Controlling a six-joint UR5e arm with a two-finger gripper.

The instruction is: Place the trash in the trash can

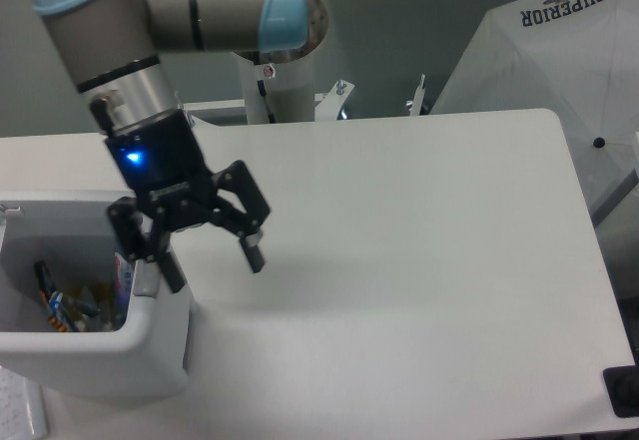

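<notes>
Gripper (213,264) hangs wide open and empty just right of the bin (150,345), fingers pointing down; bottles (85,295) lie inside, to its left.

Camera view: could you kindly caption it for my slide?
Open, empty gripper beside the white trash can.

White table (419,260) with the white trash can (120,365) at its near-left corner.
</notes>
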